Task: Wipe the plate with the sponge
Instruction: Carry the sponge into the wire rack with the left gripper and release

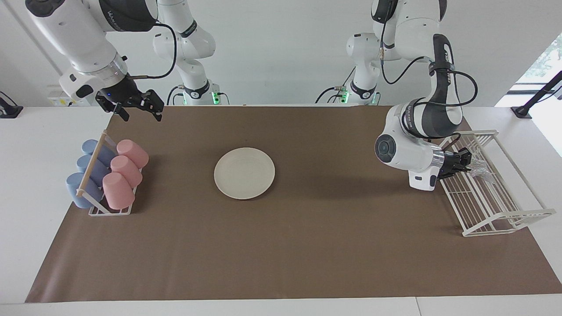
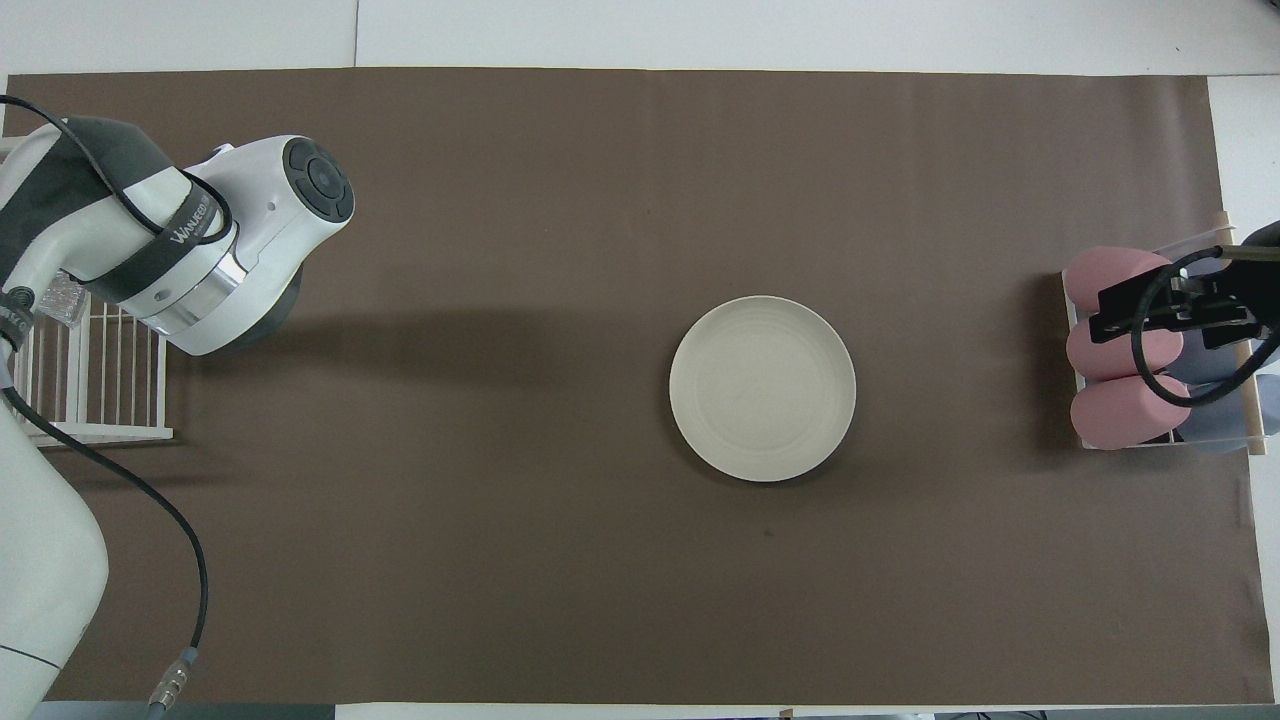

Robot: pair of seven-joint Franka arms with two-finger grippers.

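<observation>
Fetch step. My left pincer (image 1: 462, 163) is inside the white wire rack (image 1: 505, 215), at the silvery-grey glittery sponge (image 1: 479, 167); grip unreadable. Right pincer (image 1: 139, 106) waits open above pink cups (image 1: 125, 173). Next: open left pincer at the white wire rack.

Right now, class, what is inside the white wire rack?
In the wire rack lies the sponge, with the left gripper reaching in at it. Whether the gripper touches the sponge cannot be seen. The rest of the rack shows only bare wires.
</observation>
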